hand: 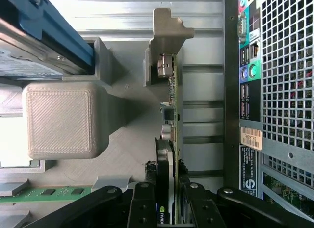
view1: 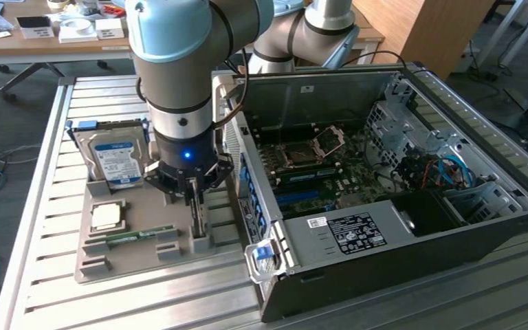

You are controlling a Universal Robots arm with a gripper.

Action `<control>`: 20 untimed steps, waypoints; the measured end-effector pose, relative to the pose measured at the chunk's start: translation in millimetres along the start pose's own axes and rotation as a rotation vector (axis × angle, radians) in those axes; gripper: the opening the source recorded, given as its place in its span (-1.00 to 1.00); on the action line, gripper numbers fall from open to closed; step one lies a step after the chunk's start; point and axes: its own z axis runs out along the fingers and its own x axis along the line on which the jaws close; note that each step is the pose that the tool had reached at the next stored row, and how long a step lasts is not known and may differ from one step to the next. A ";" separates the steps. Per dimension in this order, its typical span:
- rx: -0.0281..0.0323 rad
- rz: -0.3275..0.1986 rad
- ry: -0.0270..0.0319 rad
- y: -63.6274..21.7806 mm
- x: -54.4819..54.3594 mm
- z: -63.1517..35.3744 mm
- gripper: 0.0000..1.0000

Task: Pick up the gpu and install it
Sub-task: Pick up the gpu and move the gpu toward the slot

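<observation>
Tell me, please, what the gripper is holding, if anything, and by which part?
The gripper pinches the graphics card by its flat faces near the upper edge, while the card stands in the gray holder.

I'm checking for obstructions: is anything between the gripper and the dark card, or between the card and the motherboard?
Nothing visible separates the gripper from the thin dark circuit-board gpu standing in its grey holder. The black metal computer case's rear wall stands between gpu and motherboard.
</observation>
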 end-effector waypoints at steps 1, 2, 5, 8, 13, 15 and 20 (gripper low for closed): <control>-0.0002 0.000 -0.0001 0.0 0.0 -0.1 -0.47; -0.0003 0.000 -0.0003 0.1 -0.1 -0.6 -0.47; -0.0001 0.000 0.0000 0.3 -0.1 -5.9 -0.47; 0.0000 0.000 0.0000 0.6 -0.3 -13.6 -0.47; -0.0001 0.000 -0.0001 1.5 -0.8 -32.6 -0.47; 0.0000 0.000 0.0000 1.9 -1.0 -41.5 -0.47; -0.0001 -0.001 0.0000 2.8 -1.4 -58.9 -0.47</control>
